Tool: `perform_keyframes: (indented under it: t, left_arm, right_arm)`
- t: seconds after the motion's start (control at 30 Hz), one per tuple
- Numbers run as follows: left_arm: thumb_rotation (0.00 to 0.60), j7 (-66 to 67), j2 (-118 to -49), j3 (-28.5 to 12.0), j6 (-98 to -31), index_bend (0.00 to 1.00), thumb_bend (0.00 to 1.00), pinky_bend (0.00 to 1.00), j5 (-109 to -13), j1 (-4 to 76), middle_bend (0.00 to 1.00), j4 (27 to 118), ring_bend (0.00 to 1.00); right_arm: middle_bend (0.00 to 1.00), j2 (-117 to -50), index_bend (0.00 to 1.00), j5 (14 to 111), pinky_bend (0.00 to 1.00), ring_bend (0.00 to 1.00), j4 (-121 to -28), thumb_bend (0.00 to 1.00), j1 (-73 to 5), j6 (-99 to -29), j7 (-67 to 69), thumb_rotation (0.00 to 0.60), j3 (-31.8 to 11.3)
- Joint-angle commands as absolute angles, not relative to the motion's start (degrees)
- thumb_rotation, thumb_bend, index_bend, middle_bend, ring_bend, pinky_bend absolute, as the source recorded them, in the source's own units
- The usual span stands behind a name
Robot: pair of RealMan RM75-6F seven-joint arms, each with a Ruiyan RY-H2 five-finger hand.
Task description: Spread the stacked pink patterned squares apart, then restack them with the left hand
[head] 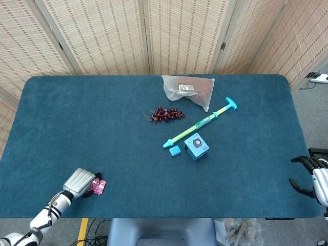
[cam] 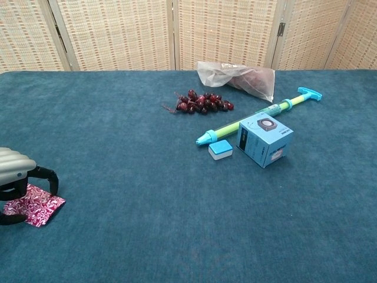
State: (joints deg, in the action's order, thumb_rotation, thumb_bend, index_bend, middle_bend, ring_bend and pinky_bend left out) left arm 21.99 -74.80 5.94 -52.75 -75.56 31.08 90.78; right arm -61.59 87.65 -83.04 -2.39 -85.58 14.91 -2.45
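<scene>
The pink patterned squares [head: 98,186] lie flat as one small patch near the table's front left corner, also seen in the chest view [cam: 35,205]. My left hand [head: 79,180] sits over their left side, at the chest view's left edge [cam: 15,168]. Its dark fingers arch down around the patch and touch it; I cannot tell whether they grip it. My right hand [head: 312,177] hangs off the table's right edge with fingers apart and nothing in them.
In the middle of the table lie a bunch of dark grapes [head: 165,114], a plastic bag [head: 189,89], a green and teal pump [head: 202,122], a blue box [head: 196,146] and a small teal block [head: 175,150]. The blue felt table [head: 77,118] spans both views.
</scene>
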Motion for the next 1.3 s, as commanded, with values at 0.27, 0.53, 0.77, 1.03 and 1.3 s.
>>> perform_keyframes:
  t: [0.27,0.53,0.77,1.03,1.3]
  left_arm:
    - [0.600,22.7,-74.1,5.8,-51.9,0.35,0.34,1.00,-74.9,31.2,1.00,91.3,0.98]
    - [0.600,22.7,-73.6,5.6,-51.3,0.26,0.34,1.00,-74.1,31.3,1.00,91.8,0.98]
    - [0.600,21.8,-72.4,5.3,-52.2,0.24,0.34,1.00,-74.6,30.9,1.00,93.2,0.98]
    - [0.600,14.8,-67.7,2.0,-59.0,0.24,0.34,1.00,-73.4,27.8,1.00,97.5,0.94]
    - [0.600,9.6,-68.5,-3.3,-72.3,0.30,0.34,0.87,-69.0,21.3,0.78,95.6,0.67]
  right_arm:
    - [0.35,-61.7,0.33,87.6,0.32,0.32,-83.0,0.28,-2.3,-85.7,15.0,0.600,-2.4]
    - [0.35,-61.6,0.33,87.7,0.32,0.32,-83.2,0.28,-2.4,-85.6,14.7,0.600,-2.4]
    - [0.35,-61.4,0.33,87.6,0.32,0.32,-83.6,0.28,-2.4,-85.7,14.3,0.600,-2.5]
    - [0.35,-60.9,0.33,87.8,0.32,0.32,-84.1,0.28,-2.6,-85.4,13.7,0.600,-2.5]
    - [0.35,-59.8,0.30,89.5,0.32,0.32,-83.8,0.29,-4.3,-82.4,16.2,0.600,-1.5]
